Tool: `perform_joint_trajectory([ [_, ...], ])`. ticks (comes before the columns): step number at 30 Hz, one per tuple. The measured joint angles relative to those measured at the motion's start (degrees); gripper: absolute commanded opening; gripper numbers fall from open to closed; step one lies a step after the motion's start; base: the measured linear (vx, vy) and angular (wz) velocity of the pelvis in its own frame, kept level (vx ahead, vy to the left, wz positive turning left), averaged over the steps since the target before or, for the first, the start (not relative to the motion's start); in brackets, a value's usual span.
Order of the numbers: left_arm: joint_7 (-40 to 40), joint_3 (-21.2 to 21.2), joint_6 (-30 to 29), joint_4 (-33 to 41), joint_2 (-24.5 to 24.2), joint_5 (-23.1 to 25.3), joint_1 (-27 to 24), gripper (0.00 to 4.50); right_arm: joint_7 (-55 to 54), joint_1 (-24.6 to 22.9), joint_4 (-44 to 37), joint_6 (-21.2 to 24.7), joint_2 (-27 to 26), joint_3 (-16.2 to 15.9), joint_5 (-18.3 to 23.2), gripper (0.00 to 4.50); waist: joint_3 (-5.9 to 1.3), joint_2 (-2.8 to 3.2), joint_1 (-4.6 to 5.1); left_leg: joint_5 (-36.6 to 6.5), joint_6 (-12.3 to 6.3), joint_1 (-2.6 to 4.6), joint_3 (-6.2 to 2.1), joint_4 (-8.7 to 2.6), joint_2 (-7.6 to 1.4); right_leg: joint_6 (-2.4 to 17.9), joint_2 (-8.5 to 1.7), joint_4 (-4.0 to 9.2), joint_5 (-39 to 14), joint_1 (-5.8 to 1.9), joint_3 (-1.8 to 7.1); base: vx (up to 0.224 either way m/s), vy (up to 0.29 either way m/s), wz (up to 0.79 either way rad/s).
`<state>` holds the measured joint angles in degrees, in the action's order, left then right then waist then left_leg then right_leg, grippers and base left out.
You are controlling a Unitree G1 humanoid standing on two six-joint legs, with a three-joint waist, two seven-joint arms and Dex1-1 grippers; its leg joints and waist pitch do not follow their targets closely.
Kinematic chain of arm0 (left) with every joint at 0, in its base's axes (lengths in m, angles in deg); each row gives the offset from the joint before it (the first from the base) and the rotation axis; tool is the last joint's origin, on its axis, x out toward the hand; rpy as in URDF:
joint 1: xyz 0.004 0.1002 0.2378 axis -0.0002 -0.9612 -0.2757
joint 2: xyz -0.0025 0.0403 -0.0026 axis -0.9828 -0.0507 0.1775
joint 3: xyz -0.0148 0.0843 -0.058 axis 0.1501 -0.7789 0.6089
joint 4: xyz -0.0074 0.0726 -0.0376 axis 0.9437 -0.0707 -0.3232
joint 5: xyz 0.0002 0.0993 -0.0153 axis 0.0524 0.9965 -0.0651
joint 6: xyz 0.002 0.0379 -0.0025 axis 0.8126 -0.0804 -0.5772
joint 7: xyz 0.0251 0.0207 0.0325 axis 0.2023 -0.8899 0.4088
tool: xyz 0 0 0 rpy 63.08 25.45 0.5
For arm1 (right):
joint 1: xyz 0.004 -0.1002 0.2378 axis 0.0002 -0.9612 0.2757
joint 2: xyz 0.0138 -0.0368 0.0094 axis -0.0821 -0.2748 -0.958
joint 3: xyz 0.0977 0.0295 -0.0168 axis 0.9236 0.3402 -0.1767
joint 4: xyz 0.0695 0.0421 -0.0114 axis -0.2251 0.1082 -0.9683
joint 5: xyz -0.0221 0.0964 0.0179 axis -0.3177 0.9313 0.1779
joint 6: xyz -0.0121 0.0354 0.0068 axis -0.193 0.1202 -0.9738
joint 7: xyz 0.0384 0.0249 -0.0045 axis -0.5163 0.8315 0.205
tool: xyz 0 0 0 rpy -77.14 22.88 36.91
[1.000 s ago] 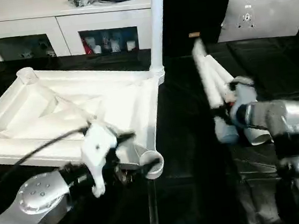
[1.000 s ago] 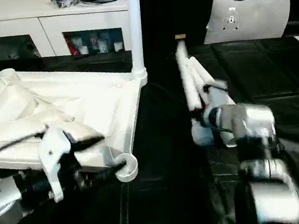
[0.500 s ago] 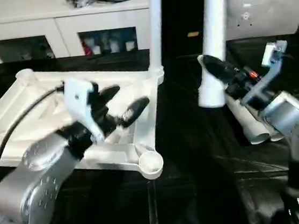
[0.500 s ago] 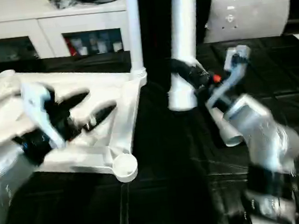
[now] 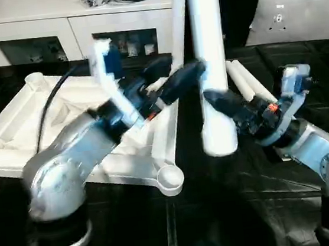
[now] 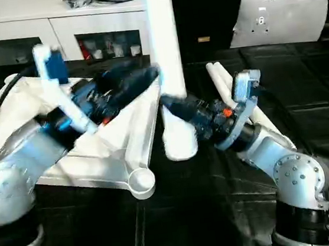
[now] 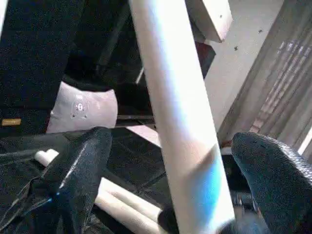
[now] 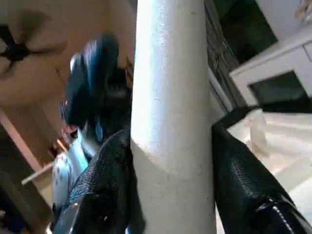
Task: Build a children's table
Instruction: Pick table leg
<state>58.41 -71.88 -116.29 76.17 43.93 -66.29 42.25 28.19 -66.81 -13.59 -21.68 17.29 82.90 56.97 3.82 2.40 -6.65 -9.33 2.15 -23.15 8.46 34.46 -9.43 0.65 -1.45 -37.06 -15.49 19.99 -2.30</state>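
The right gripper (image 5: 218, 102) clamps a long white plastic tube leg (image 5: 210, 64) upright above the black-covered table (image 5: 234, 210), its open end downward, while the left gripper (image 7: 168, 161), fingers spread, reaches toward it.

You see 2 silver metallic forearms with rounded joint housings, each ending in a black wrist section, a white camera bracket and 2 black textured fingers (image 7: 80, 170). A black cable (image 5: 52, 103) loops along your left arm; small red details mark both wrists.
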Motion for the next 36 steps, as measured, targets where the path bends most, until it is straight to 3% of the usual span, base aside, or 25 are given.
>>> perform_joint_trajectory([
  [5, 0.85, -0.16, -0.62, -1.67, 0.74, -0.12, 0.29, 4.31, 0.27, -0.87, -1.66, -1.52, 0.95, -3.08, -2.3, 1.9, 0.0, 0.0, 0.05, -0.08, -0.12, -0.1, 0.02, -0.01, 0.0, -0.03, -0.01, 0.1, -0.01, 0.04, -0.01, 0.0, 0.0, 0.0],
  [8, 2.13, -0.82, -0.12, -1.89, 0.58, 0.92, 0.3, 4.31, -0.88, -2.27, -3.43, -6.45, 1.94, -7.16, -8.26, 1.9, 0.0, 0.0, 0.0, -0.07, -0.09, -0.06, 0.02, -0.04, -0.01, -0.04, -0.01, 0.1, -0.02, 0.02, -0.03, 0.0, 0.0, 0.0],
  [12, 4.36, -1.45, 0.33, -1.95, 0.71, 2.82, 0.31, 4.13, -4.21, -2.9, -3.72, -11.23, 0.11, -10.29, -13.35, 1.9, 0.01, -0.01, 0.15, -0.06, -0.08, -0.04, 0.03, -0.04, 0.0, -0.05, -0.02, 0.08, 0.0, 0.02, 0.02, 0.0, 0.0, 0.0],
  [17, 14.59, -4.05, 5.48, -2.52, 4.45, 12.92, 0.51, 4.13, -9.35, -3.87, -3.11, -21.64, -3.06, -15.64, -23.93, 1.9, 0.13, -0.18, 0.28, -0.06, -0.08, -0.04, 0.05, -0.08, 0.01, -0.07, -0.03, 0.14, 0.01, 0.02, 0.03, 0.0, 0.0, 0.0],
  [21, 15.8, -6.67, 9.01, -2.16, 3.9, 17.21, -0.2, 4.13, -10.87, -4.81, -1.99, -26.95, -3.95, -18.24, -28.2, 1.9, 0.12, -0.18, 0.36, -0.07, -0.09, -0.09, 0.06, -0.26, 0.01, -0.1, -0.02, 0.37, 0.02, 0.03, 0.02, 0.0, 0.0, 0.0],
  [27, 16.24, -9.65, 9.95, -0.8, 3.07, 20.95, -3.14, 4.13, -11.67, -5.71, -0.41, -32.17, -5.0, -21.54, -32.34, 1.9, 0.13, -0.17, 0.5, -0.12, -0.16, -0.16, 0.08, -0.34, 0.01, -0.11, -0.01, 0.49, 0.02, 0.07, 0.0, 0.0, 0.0, 0.0],
  [36, 16.16, -12.14, 10.82, -0.44, 2.71, 23.71, -4.89, 4.13, -11.82, -5.75, 1.35, -36.43, -5.23, -23.25, -34.61, 1.9, 0.15, -0.21, 1.29, -0.12, -0.16, -0.1, 0.09, -0.34, 0.01, -0.13, -0.01, 0.5, 0.07, 0.03, 0.03, 0.0, 0.0, 0.0],
])
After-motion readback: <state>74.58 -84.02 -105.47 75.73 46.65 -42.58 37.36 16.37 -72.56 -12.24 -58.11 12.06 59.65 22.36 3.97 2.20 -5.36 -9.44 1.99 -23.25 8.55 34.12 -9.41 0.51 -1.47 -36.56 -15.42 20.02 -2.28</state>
